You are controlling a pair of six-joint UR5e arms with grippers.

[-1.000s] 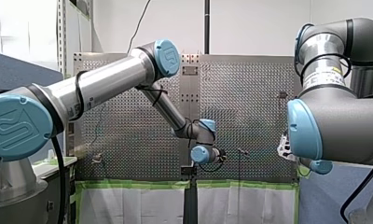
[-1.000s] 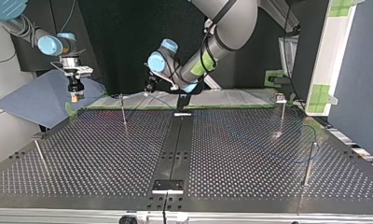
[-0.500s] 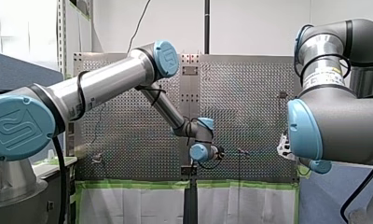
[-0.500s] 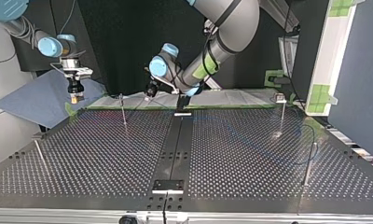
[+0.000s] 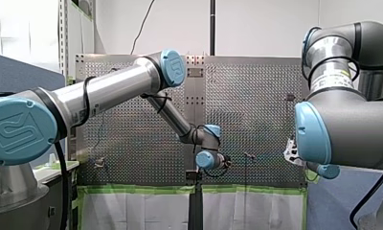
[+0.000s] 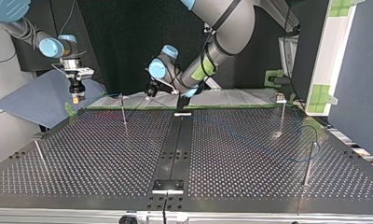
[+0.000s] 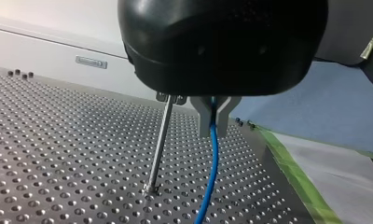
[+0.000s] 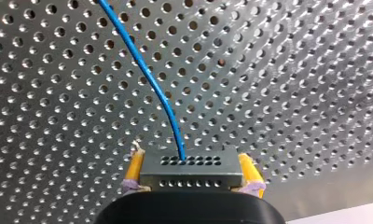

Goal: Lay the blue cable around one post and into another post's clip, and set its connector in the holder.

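In the left wrist view my left gripper (image 7: 213, 122) is shut on the blue cable (image 7: 210, 177), which hangs down to the perforated table. A thin metal post (image 7: 159, 149) stands just beside the fingers, its clip top level with them. At the top view's back my left gripper (image 6: 150, 92) hovers beside that post (image 6: 123, 111). My right gripper (image 8: 190, 162) holds the grey connector block (image 8: 190, 170) between yellow pads, and the cable (image 8: 147, 77) runs out ahead of it. In the top view my right gripper (image 6: 75, 97) hangs off the table's back left corner.
Three more posts stand on the table: one at the top view's back right (image 6: 281, 114), one at the front right (image 6: 308, 163), one at the front left (image 6: 39, 153). A black strip (image 6: 175, 149) runs down the middle with a small bracket (image 6: 168, 185) at its near end.
My left arm's wrist has shifted a little beside the back post, still gripping the cable. My right arm has stayed in place with the connector.
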